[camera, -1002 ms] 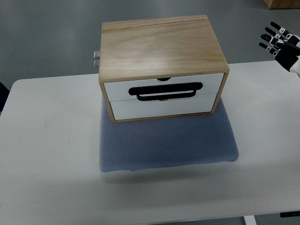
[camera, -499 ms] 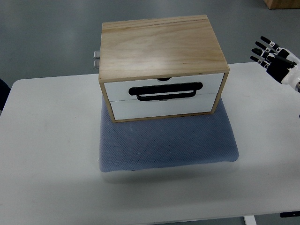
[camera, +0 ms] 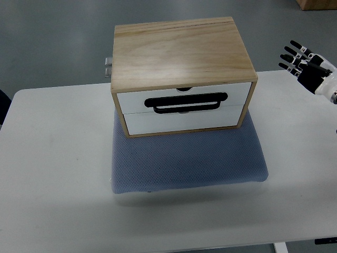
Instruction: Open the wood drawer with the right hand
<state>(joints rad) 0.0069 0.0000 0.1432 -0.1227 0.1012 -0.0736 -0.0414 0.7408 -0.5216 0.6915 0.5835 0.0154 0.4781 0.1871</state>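
Sitting shut on a blue pad (camera: 187,163) atop the white table (camera: 52,158), the wood drawer (camera: 183,100) is showing its black handle (camera: 187,101); the right hand (camera: 308,66) is hovering well apart at the right edge, fingers (camera: 293,50) spread, grasping nothing.

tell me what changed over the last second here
The right hand, black fingers spread and holding nothing, moved left and slightly lower in the picture, toward the light wooden drawer box. The box, its black handle, both white drawer fronts and the blue-grey pad stayed put.
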